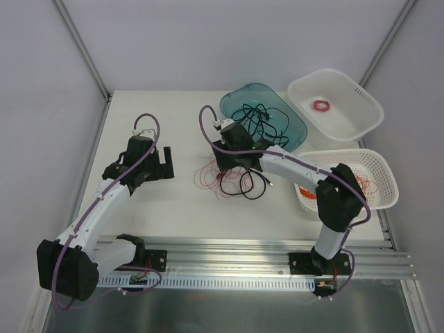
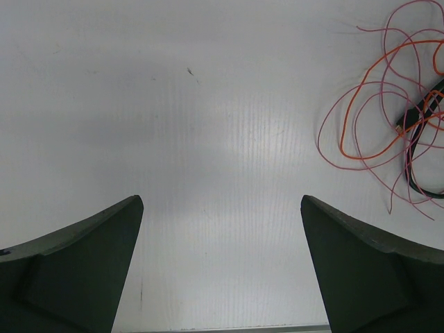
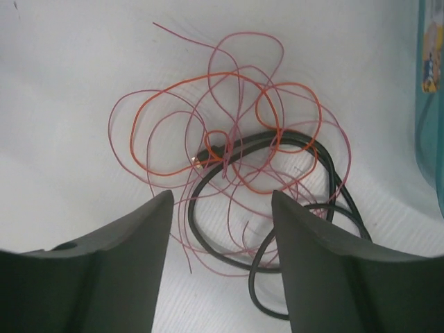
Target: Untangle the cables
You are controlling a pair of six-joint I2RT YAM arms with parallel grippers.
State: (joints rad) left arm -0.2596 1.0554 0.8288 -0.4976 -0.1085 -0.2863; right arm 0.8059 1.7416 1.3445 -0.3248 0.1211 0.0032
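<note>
At the middle of the bench [image 1: 182, 202], the cables [image 3: 236, 149] lie in one loose knot, with red wires looped through the black cord, so nothing there looks separated yet. The right tool [image 3: 222, 198] hangs over them, fingers apart. The left tool [image 2: 220, 201], spread wider, hovers just beside the knot.

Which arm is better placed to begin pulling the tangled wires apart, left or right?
Right. The right tool hangs open directly over the tangle of cables. The left tool, also open, faces the table, with the tangle only at its view's edge.
</note>
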